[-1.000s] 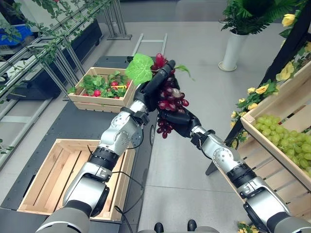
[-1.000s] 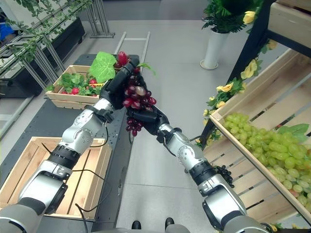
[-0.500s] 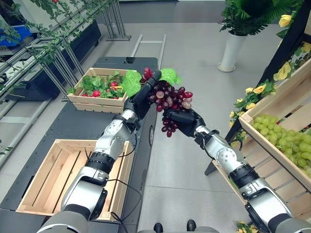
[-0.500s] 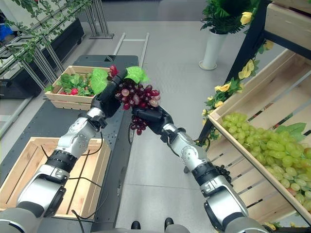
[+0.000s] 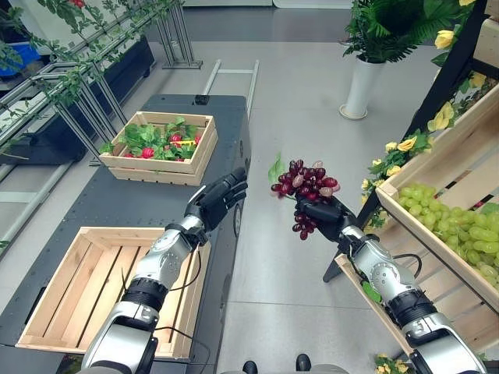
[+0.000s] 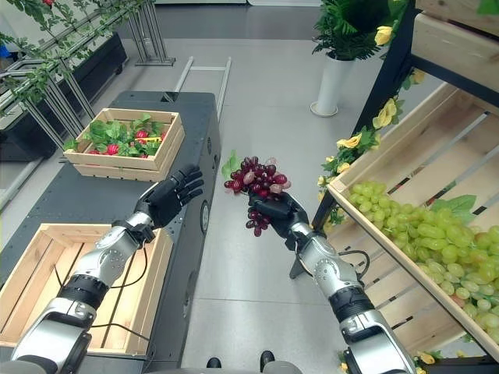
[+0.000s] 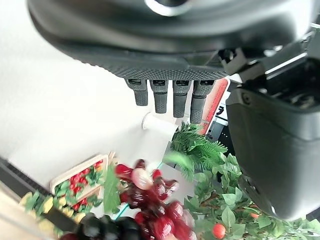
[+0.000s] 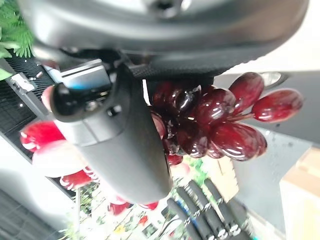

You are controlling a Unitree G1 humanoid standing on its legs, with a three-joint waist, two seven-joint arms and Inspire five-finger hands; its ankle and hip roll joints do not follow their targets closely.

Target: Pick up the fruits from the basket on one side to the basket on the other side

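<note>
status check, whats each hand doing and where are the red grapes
Right hand shut on red grapes, held over the floor beside the green-grape crate. Left hand open, holding nothing. Nothing in the way.

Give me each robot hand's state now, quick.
Left robot hand: open, fingers straight, holding nothing.
Right robot hand: shut on the red grapes.

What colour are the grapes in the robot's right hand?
Dark red, with a few paler pink ones; the grapes in the right hand show best in the left eye view.
</note>
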